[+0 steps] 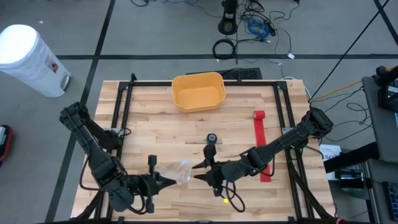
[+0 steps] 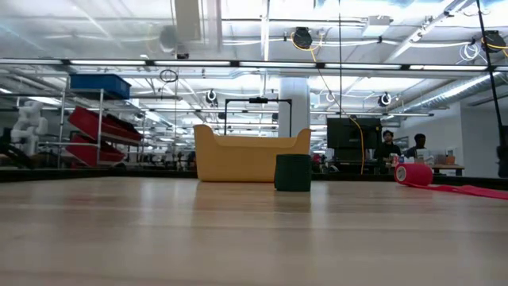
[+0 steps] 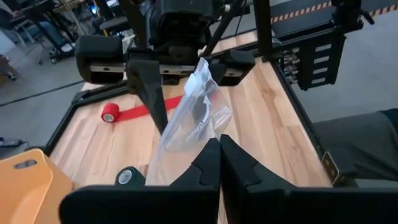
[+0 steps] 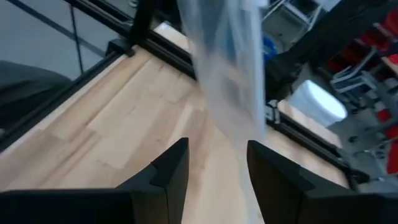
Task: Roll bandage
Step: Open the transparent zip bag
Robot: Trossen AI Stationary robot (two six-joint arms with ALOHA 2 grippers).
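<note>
**Red bandage lies unrolled while both arms attend to a clear bag**

The red bandage [image 1: 262, 144] lies on the counter [image 1: 155, 134] at its right side — roll end toward the yellow bin [image 1: 198, 91], loose strip running toward the near edge, its long axis front to back. It looks light, soft and limp; the firm roll end seems the best hold. The left gripper [image 1: 166, 180] is clamped on a clear plastic bag [image 3: 194, 118]. The right gripper [image 1: 200, 173] stands part open, empty, just beside the bag — well apart from the bandage.

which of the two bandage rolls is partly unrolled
The red bandage roll: its strip trails along the table. The dark roll is fully wound.
</note>
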